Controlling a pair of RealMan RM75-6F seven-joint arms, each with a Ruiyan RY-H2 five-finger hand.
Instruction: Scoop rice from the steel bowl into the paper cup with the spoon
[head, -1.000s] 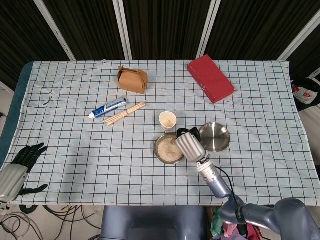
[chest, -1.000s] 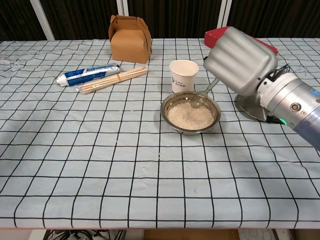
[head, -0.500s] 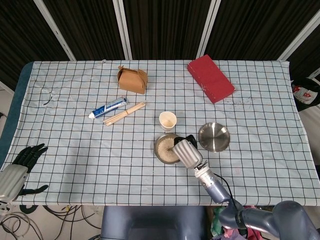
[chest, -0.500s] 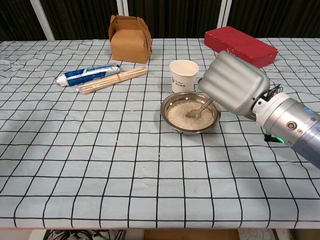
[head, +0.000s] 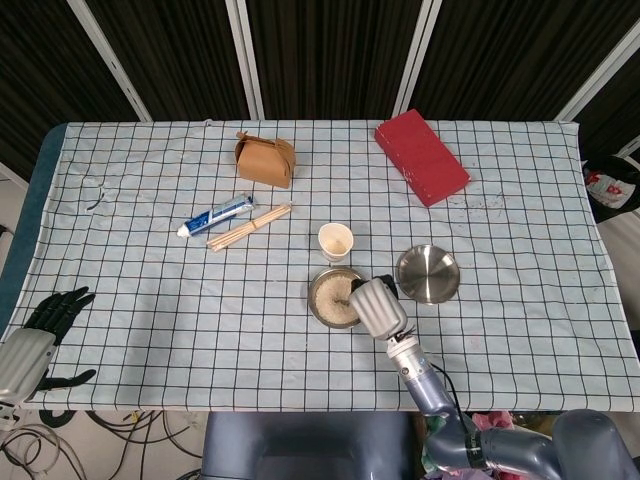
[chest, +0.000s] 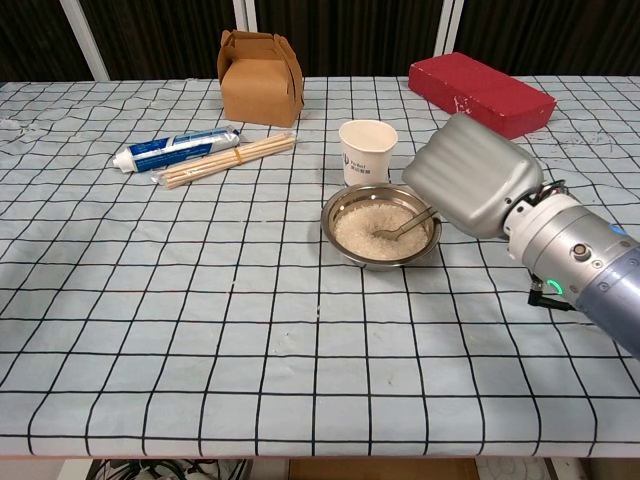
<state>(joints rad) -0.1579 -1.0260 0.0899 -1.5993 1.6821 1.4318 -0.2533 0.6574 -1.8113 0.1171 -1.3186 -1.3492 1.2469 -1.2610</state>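
The steel bowl (chest: 380, 227) (head: 334, 297) of white rice stands near the table's middle. Just behind it is the white paper cup (chest: 367, 150) (head: 336, 241). My right hand (chest: 472, 188) (head: 376, 306) hangs at the bowl's right rim and grips the metal spoon (chest: 402, 225), whose tip lies in the rice. The hand's back hides its fingers and the spoon's handle end. My left hand (head: 45, 325) rests open off the table's left front corner, holding nothing.
A second, empty steel bowl (head: 429, 273) sits right of the rice bowl, behind my right hand. A red box (head: 421, 156), a brown paper box (head: 265, 160), a toothpaste tube (head: 215, 215) and a chopstick bundle (head: 249, 227) lie farther back.
My right hand has dropped and drawn back toward the front right. The spoon went from above the bowl's rim down into the rice and now lies flatter.
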